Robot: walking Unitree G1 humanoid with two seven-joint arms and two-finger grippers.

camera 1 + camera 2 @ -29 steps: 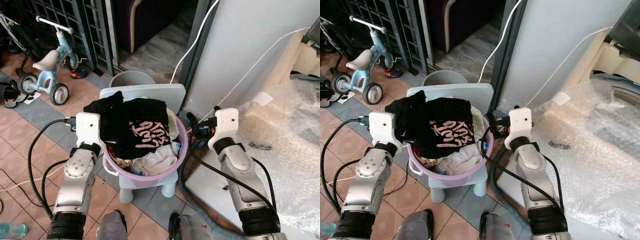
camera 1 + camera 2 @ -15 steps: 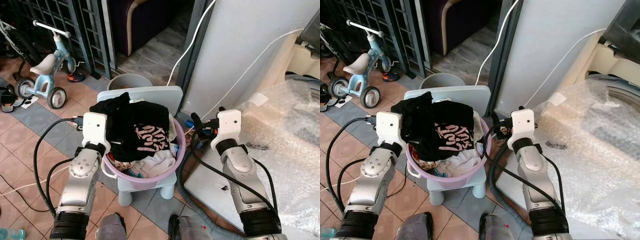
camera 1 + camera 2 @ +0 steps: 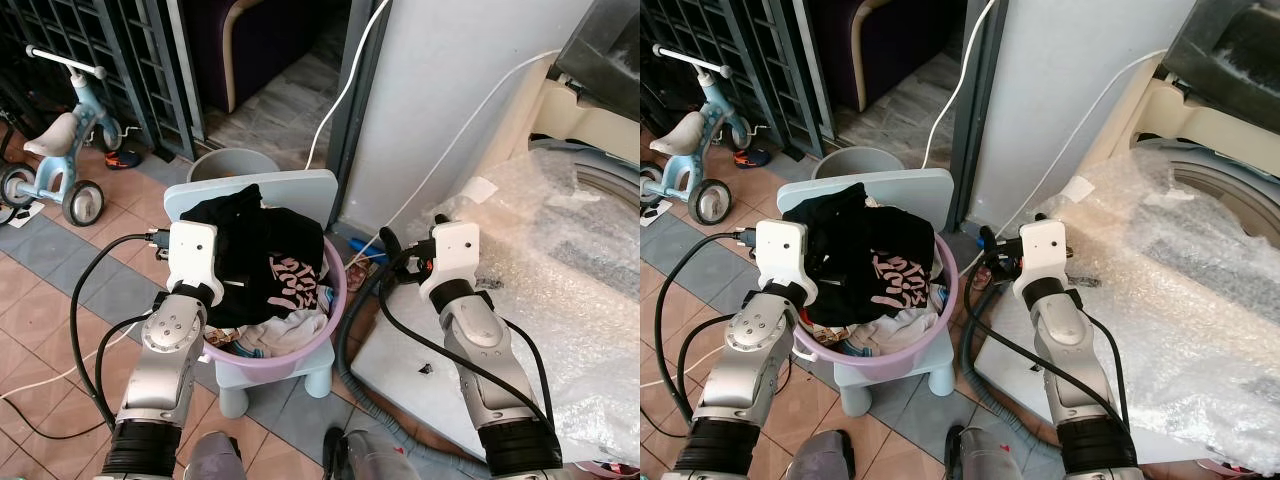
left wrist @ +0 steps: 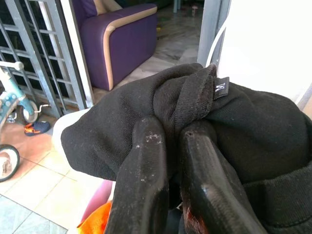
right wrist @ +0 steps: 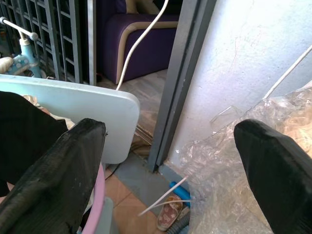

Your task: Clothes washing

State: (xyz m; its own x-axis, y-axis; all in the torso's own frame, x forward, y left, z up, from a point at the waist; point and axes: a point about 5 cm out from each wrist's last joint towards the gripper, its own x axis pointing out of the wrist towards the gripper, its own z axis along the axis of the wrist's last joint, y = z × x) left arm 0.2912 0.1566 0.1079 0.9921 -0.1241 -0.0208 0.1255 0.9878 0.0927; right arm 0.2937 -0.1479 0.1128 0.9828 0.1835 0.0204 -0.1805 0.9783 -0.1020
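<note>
Clothes (image 3: 270,275) fill the basin (image 3: 335,300) on a stool (image 3: 300,195), left of the washer (image 3: 600,190). Left gripper (image 4: 170,141) pinches a black garment (image 4: 243,117); right gripper (image 5: 170,161) gapes wide beside the basin. Lifting may drag neighbouring clothes out, since they lie tangled.

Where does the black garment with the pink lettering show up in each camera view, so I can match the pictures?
Left eye view: black garment heaped on the purple basin, lower centre-left.
Right eye view: same heap, by the left gripper.
Left wrist view: black fold pinched between the fingers.
Right wrist view: black edge.
Shared landmark: pale blue chair back.
</note>
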